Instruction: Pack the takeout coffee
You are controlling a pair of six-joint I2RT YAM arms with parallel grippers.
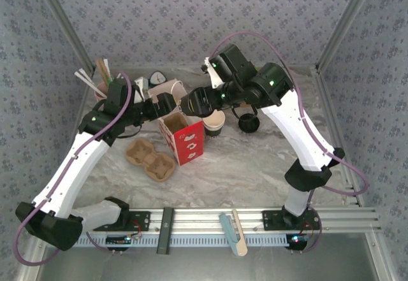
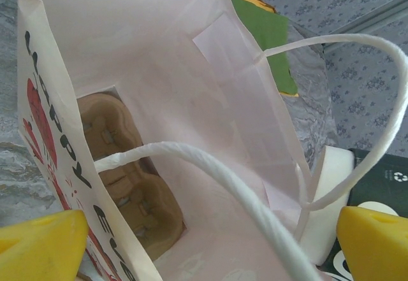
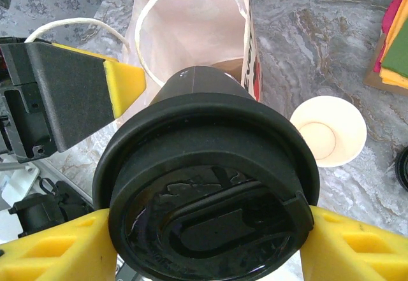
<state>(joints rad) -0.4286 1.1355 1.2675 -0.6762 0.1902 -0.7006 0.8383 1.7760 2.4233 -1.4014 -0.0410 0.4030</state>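
The left arm and right arm meet above a red-and-white bag mid-table. A cardboard carrier lies just left, an open cup just right.

Glossy plastic lid — matt paper bag.

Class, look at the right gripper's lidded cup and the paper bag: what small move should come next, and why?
Probably ease the lidded cup toward and down into the paper bag. The right gripper is clamped on it, the bag's mouth gapes just beyond, and the open left gripper sits at the bag's rim.
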